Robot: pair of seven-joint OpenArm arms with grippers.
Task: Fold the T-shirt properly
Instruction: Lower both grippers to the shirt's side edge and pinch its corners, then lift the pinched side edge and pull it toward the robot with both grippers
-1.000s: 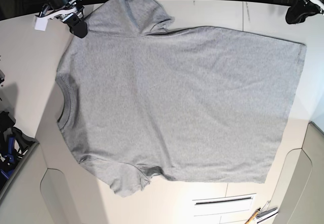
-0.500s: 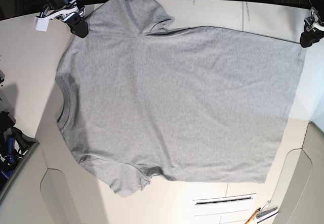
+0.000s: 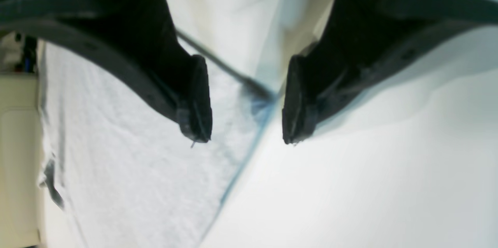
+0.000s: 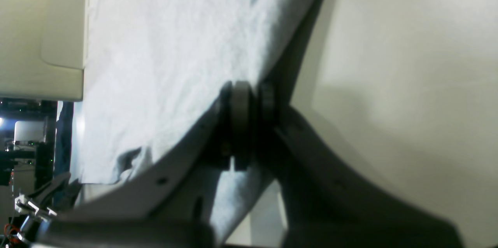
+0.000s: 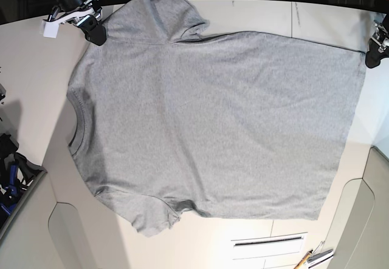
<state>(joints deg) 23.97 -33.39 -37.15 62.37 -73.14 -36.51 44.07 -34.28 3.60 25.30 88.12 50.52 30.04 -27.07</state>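
T-shirt [image 5: 213,123] corner apparently lies between the open left gripper [image 3: 245,102]

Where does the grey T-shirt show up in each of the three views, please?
Base: the T-shirt lies flat across the middle of the table.
Left wrist: lower left, behind the open left hand.
Right wrist: upper left, its edge pinched in the shut right hand.
Shared landmark: the cream table.

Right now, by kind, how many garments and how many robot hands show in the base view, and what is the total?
Garments: 1, the grey T-shirt, lying flat on the table.
Robot hands: 2, the right hand at the shoulder seam, the left hand at the hem corner.
Total: 3.
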